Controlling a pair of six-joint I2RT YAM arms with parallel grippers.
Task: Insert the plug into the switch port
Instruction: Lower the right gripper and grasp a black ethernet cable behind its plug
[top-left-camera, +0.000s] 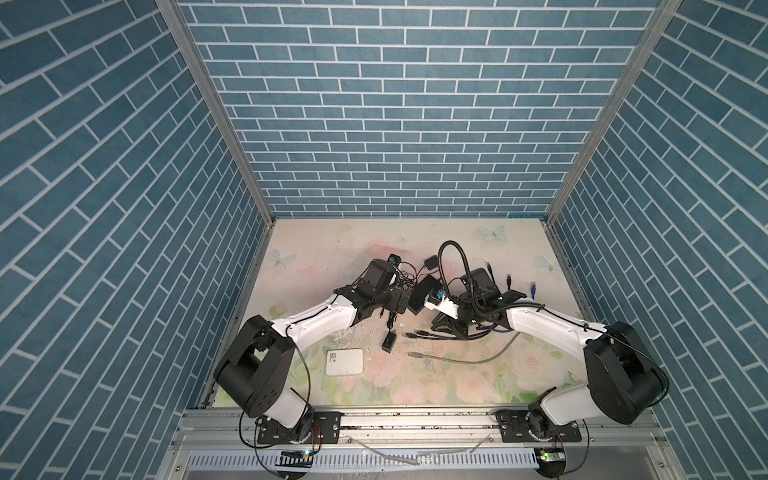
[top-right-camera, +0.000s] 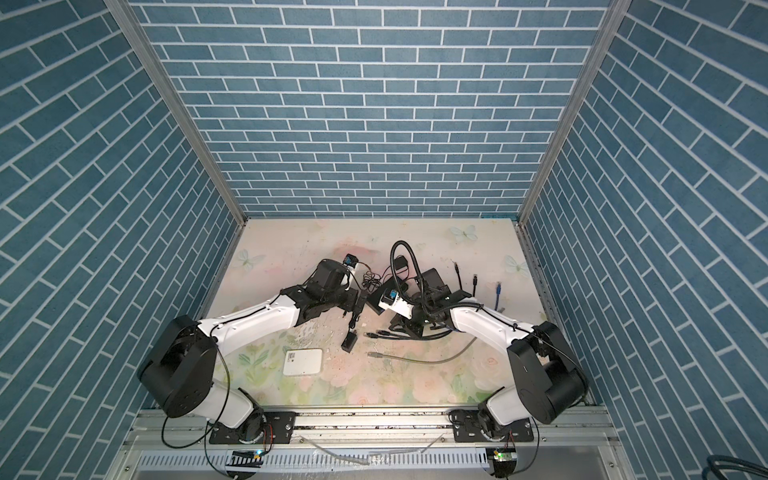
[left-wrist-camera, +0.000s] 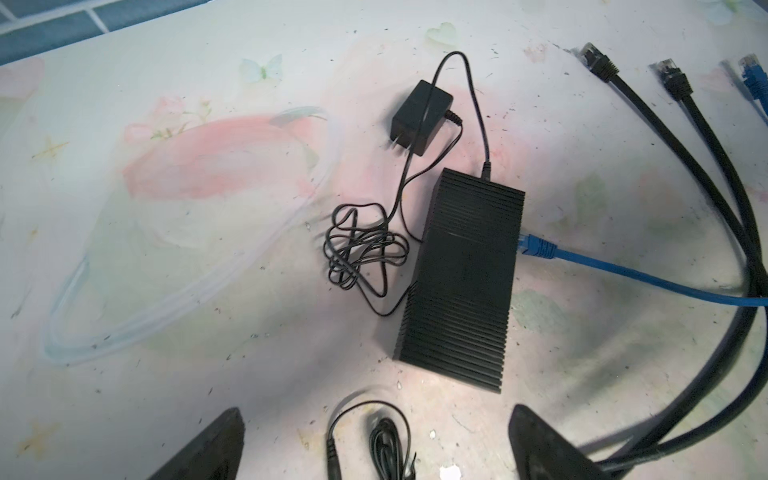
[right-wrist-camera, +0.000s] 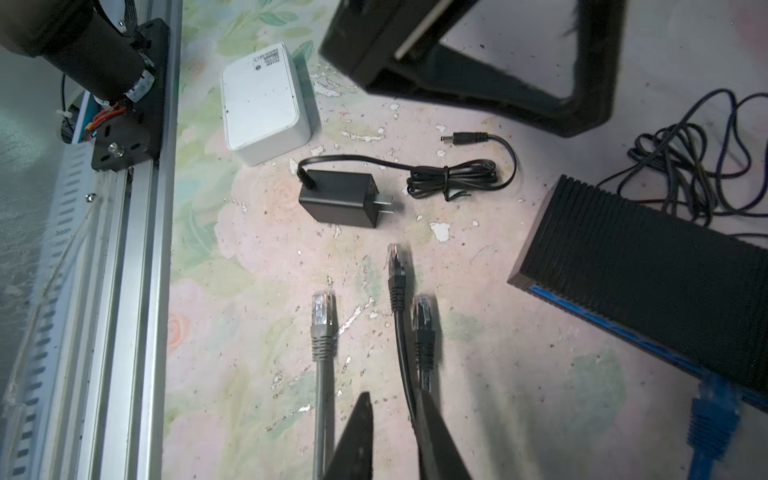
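The switch (right-wrist-camera: 648, 266) is a black ribbed box lying on the floral table (top-left-camera: 415, 382), also seen in the left wrist view (left-wrist-camera: 465, 282) and in a top view (top-left-camera: 426, 293). A blue plug (right-wrist-camera: 710, 419) sits in its port side. Two black plugs (right-wrist-camera: 397, 270) (right-wrist-camera: 424, 328) lie just ahead of my right gripper (right-wrist-camera: 392, 415). Its jaws stand narrowly apart with table showing between them, and one black cable runs along the inside of a finger (right-wrist-camera: 436, 440). My left gripper (left-wrist-camera: 378, 440) hangs wide open beside the switch, over a thin adapter cord.
A grey plug (right-wrist-camera: 323, 324) lies beside the black ones. A black power adapter (right-wrist-camera: 338, 203) and a white box (right-wrist-camera: 264, 108) lie nearer the front rail (right-wrist-camera: 137, 291). A second adapter (left-wrist-camera: 419, 116) and loose plugs (left-wrist-camera: 598, 62) lie behind the switch.
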